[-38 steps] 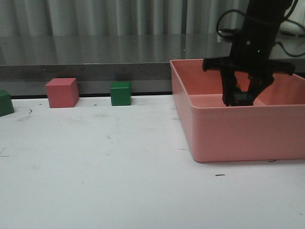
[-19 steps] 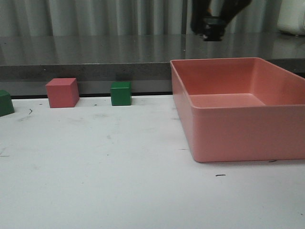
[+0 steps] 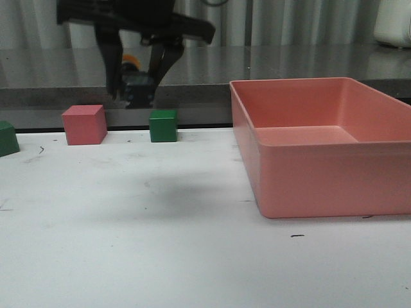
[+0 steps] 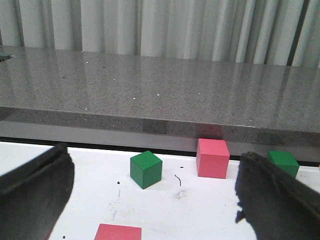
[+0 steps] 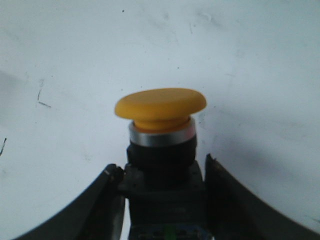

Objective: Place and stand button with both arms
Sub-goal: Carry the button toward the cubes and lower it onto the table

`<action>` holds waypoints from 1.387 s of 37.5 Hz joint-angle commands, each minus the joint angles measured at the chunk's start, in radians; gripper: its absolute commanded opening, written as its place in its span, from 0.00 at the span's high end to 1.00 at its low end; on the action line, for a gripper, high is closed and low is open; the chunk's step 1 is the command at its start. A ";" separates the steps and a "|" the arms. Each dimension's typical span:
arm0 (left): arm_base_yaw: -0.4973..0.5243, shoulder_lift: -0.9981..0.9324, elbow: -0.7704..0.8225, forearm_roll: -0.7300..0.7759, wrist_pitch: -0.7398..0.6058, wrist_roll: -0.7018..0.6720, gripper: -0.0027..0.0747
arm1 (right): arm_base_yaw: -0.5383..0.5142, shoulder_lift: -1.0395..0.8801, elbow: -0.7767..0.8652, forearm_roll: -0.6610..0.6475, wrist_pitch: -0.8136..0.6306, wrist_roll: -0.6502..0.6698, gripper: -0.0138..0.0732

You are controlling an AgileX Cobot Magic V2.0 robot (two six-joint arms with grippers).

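The button (image 5: 160, 107) has a yellow mushroom cap, a silvery collar and a black body. My right gripper (image 5: 161, 167) is shut on that black body, cap pointing up and back. In the front view the right gripper (image 3: 136, 96) hangs in the air at the back left with the button (image 3: 137, 88) dark between its fingers, above and between a pink cube (image 3: 84, 124) and a green cube (image 3: 163, 125). My left gripper (image 4: 155, 160) is open, its fingers wide apart and nothing between them; it does not show in the front view.
A large pink bin (image 3: 321, 183) stands on the right of the white table. Another green cube (image 3: 6, 138) sits at the left edge. The left wrist view shows a green cube (image 4: 146, 169), a pink cube (image 4: 212, 158), a second green cube (image 4: 283, 162) and a nearer pink cube (image 4: 118, 232). A grey ledge runs along the back.
The right gripper rose out of the pink bin with the button and swung left across the table; it now hangs over the cubes at the back left.
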State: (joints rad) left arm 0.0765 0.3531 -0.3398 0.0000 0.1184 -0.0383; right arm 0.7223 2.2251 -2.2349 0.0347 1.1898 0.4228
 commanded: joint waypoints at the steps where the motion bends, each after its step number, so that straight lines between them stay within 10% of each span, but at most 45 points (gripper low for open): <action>1: 0.001 0.014 -0.037 -0.007 -0.086 -0.001 0.17 | -0.002 0.004 -0.062 -0.008 -0.021 0.064 0.54; 29: 0.001 0.014 -0.037 -0.007 -0.086 -0.001 0.17 | 0.005 0.166 -0.064 0.089 -0.073 0.131 0.53; 52: 0.001 0.014 -0.037 -0.007 -0.086 -0.001 0.17 | 0.005 0.113 -0.067 0.092 -0.023 0.093 0.33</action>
State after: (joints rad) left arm 0.0765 0.3531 -0.3398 0.0000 0.1184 -0.0383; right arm 0.7222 2.4586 -2.2661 0.1137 1.1537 0.5465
